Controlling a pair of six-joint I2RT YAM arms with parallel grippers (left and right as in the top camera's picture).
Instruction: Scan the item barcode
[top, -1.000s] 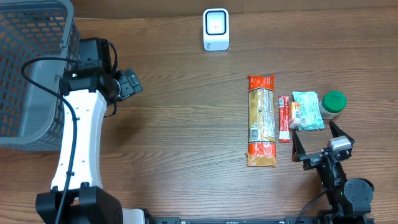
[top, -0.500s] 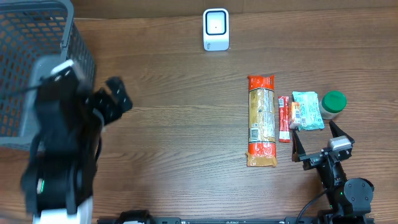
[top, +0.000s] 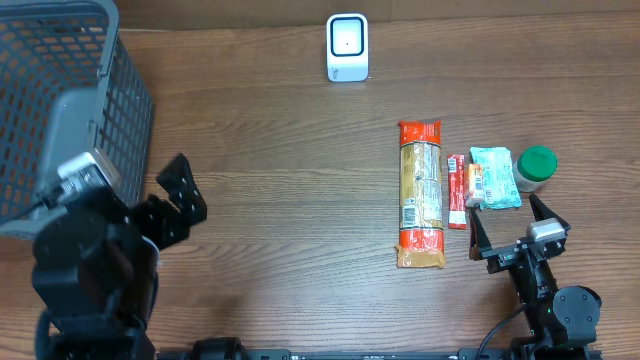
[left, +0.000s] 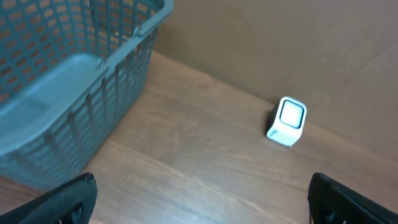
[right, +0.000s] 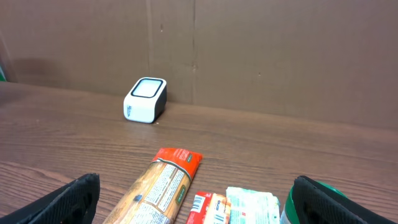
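The right pincer (top: 508, 225) stands wide and empty, low over the worktop (top: 290, 200). Just ahead of its fingers lies a pale green packet (top: 497, 177), with a red stick sachet (top: 457, 190) just beside the packet's left edge. A green-lidded jar (top: 535, 167) stands ahead of the right finger. Further left lies a long pasta bag (top: 420, 195) with orange ends. The white barcode scanner (top: 347, 47) stands well ahead and to the left. The left pincer (top: 175, 200) is also wide and holds nothing. A grey basket (top: 60, 100) sits close on its left, and the scanner is well ahead to its right.
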